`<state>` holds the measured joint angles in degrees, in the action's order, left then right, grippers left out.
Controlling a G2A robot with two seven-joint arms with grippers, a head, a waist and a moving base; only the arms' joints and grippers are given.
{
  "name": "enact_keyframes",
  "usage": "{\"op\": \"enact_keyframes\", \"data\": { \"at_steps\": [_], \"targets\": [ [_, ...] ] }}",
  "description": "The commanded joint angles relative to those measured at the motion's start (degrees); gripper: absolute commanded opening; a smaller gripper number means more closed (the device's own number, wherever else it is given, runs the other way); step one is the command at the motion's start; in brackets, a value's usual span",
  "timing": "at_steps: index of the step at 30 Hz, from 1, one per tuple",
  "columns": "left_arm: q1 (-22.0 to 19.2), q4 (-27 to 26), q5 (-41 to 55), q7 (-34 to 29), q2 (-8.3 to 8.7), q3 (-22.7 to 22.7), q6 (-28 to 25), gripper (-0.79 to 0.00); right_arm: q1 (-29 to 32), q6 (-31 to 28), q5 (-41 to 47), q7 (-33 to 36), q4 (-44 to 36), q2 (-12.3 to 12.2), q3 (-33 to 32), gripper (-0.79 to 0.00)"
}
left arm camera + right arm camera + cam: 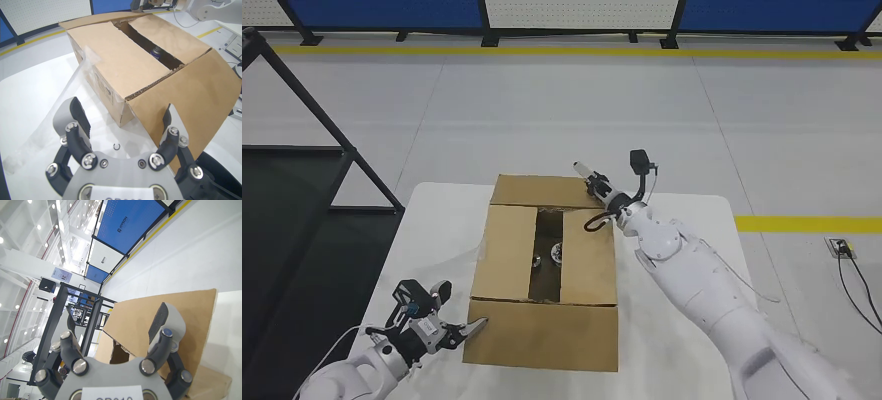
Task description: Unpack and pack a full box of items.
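Observation:
A brown cardboard box stands mid-table, its two long flaps lying almost shut with a dark gap between them. Bottle tops show in the gap, and a dark bottle sits inside. My left gripper is open and empty just off the box's near left corner, low over the table. My right gripper hovers open at the box's far edge, over the far end flap, with nothing between its fingers.
A strip of clear tape trails from the box's side onto the white table. A small metal ring lies in front of the left gripper. A black metal rack stands off the table's left.

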<state>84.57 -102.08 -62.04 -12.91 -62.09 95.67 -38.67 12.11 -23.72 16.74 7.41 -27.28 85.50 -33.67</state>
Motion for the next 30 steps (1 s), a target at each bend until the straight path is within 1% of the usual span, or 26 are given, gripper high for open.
{"op": "enact_keyframes", "data": {
  "at_steps": [1, 11, 24, 28, 30],
  "targets": [
    [-0.2, 0.3, -0.6, 0.1, 0.03, -0.2, 0.5, 0.0, -0.3, 0.4, -0.3, 0.4, 0.9, 0.4, -0.1, 0.0],
    [-1.3, 2.2, -2.5, 1.3, 0.11, -1.8, 2.5, 0.0, -1.9, 2.4, -1.4, 4.2, 5.2, 2.1, -1.5, 0.0],
    [-2.1, 2.9, -3.2, 1.3, 0.31, -3.3, 3.3, 0.0, -3.2, 4.2, -3.1, 8.5, 8.5, 3.0, -3.6, 0.0],
    [-2.2, 3.1, -2.9, 1.4, 0.35, -3.5, 3.8, 0.0, -3.6, 3.7, -3.2, 8.7, 9.4, 3.0, -4.7, 0.0],
    [-2.1, 3.0, -2.2, 1.7, 0.36, -3.5, 3.7, 0.0, -3.6, 2.1, -3.1, 8.0, 9.4, 2.9, -5.3, 0.0]
  ]
}}
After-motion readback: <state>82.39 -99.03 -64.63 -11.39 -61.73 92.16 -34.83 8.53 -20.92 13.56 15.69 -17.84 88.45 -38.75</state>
